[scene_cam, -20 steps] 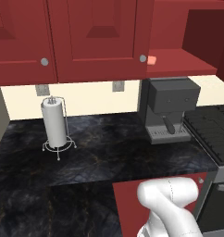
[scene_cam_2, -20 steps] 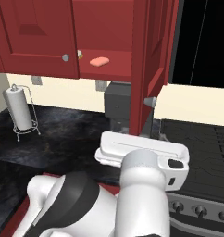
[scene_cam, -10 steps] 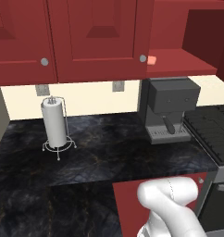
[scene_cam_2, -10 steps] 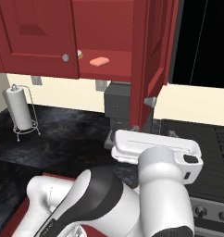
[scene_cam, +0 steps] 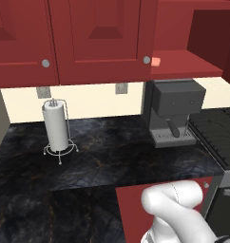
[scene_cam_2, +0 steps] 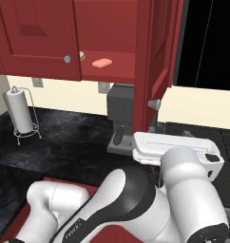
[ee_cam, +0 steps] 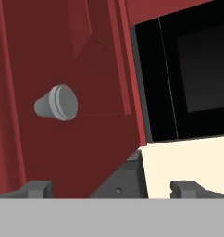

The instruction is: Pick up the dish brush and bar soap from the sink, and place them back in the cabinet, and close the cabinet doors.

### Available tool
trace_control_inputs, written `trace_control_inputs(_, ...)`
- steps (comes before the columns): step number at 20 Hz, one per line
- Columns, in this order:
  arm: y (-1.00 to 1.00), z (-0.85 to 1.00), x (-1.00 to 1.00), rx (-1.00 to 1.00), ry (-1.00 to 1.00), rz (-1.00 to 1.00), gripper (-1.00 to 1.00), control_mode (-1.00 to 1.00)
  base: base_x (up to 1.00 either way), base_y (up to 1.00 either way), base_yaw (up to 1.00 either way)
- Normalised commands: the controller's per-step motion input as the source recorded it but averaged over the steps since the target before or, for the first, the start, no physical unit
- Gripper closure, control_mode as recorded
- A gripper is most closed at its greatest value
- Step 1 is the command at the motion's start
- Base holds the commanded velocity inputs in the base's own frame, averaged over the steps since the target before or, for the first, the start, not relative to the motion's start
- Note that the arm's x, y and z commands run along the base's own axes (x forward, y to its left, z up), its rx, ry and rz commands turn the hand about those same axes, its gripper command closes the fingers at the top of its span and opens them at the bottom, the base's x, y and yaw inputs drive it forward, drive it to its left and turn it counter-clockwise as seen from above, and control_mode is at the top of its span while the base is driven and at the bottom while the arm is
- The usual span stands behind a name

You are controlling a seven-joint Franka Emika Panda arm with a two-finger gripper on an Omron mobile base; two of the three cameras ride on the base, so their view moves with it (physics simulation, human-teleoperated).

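- The bar soap (scene_cam_2: 102,62) lies flat on the red shelf (scene_cam_2: 112,71) of the cabinet (scene_cam_2: 107,28), so that item looks already put away; in the left base view it shows as a small salmon patch (scene_cam: 156,61) at the shelf's edge.
- A small yellowish speck sits on the shelf just behind the knob of the closed left door (scene_cam_2: 41,38); it may be the dish brush, but it is too small to tell, so I cannot confirm that the brush is stored.
- The sink lies outside these views, so whether anything is left in it cannot be judged.
- 1 door, the right door (scene_cam_2: 157,52), stands swung out toward the robot, edge-on in the right base view, over the coffee machine (scene_cam_2: 120,114).
- In the hand view that door's raised-panel face (ee_cam: 63,92) and its round silver knob (ee_cam: 57,103) are near and just ahead of the jaws (ee_cam: 111,187).
- The jaws are spread wide and hold nothing; their 2 dark tips rise apart, clear of the door.
- Judgement: the placing part seems done or nearly done, and the closing step is at hand.
- What is left: push the open door shut and check that both doors sit flush.
- A paper towel holder (scene_cam: 56,127) stands on the dark countertop (scene_cam: 98,156), well apart from the work.
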Motion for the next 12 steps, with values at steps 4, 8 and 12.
trace_control_inputs(4,-0.08,-0.08,0.26,0.0,0.0,0.05,-1.0,-1.0,0.0,0.0,0.0)
trace_control_inputs(8,-0.03,-0.14,0.27,0.0,0.0,0.04,-1.0,-1.0,0.0,0.0,0.0)
trace_control_inputs(12,-0.06,-0.14,0.26,0.0,0.0,0.04,-1.0,-1.0,0.0,0.0,0.0)
